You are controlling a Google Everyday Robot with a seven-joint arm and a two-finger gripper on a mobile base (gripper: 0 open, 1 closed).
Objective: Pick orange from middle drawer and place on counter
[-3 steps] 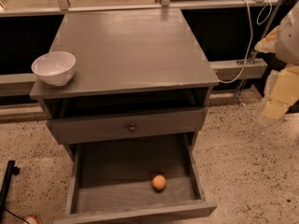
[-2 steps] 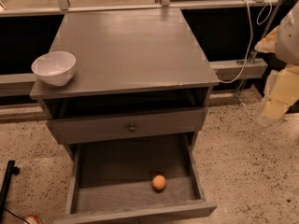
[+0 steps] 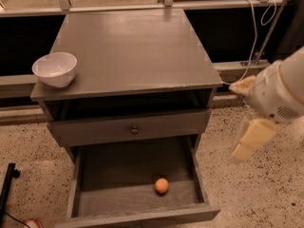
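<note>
- Camera view, cabinet: a grey-brown wooden cabinet seen from above and in front. Its flat top, the counter (image 3: 133, 51), is roughly square with pale, worn edges.
- Camera view, counter contents: a white bowl (image 3: 55, 69) stands upright at the left front corner of the counter, close to the edge.
- Camera view, upper drawer: below an open slot under the counter, a shallow drawer front (image 3: 99, 133) carries a small round knob (image 3: 134, 130). This drawer is closed.
- Camera view, middle drawer (image 3: 118, 167): pulled out toward the camera, with tall grey side walls and a wood-grain floor.
- Camera view, task object: the orange (image 3: 161, 185) lies on the drawer floor, right of centre and toward the front wall. It is apart from both side walls.
- Camera view, gripper (image 3: 252, 136): the pale cream end of the white arm hangs at the right edge, outside the cabinet and over the speckled floor (image 3: 247, 194). It is about level with the upper drawer and well apart from the orange. It is open, and it holds nothing that can be seen.
- Camera view, surroundings: a white cable (image 3: 252, 37) hangs behind the arm. A black bar (image 3: 6, 186) stands at the lower left.
</note>
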